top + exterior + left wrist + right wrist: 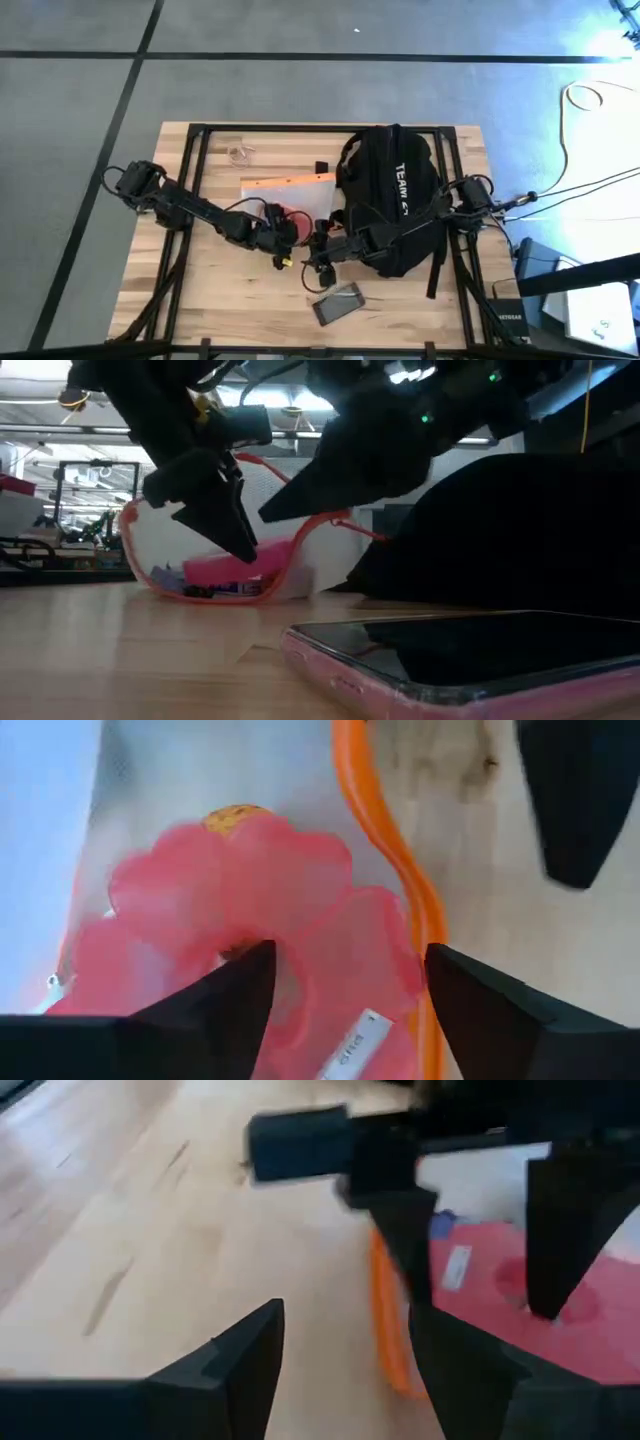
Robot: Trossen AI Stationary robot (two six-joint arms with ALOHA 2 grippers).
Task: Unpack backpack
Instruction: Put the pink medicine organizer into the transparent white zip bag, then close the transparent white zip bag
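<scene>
The black backpack [395,200] lies on the table's right half, its white lettering facing up. To its left lies a white mesh pouch [288,190] with an orange edge [400,880] and a pink-red thing [240,890] inside. My left gripper [350,955] stands open, pointing down, one finger over that pink-red thing [235,570], the other just past its edge by the orange rim. My right gripper [345,1340] reaches across the backpack and hovers open just right of the pouch [560,1280], close to my left gripper [480,1230]. My left gripper comes at the mesh pouch [220,560] from above with open fingers [235,530], one over the pink-red thing. Whether the fingertips touch the mesh, I cannot tell.
A phone in a pink case [338,303] lies screen up near the front edge, large in the low view [470,660]. A small black object [322,166] and a clear ring-like thing [240,153] lie toward the far side. Bare wood [200,290] shows at the front left.
</scene>
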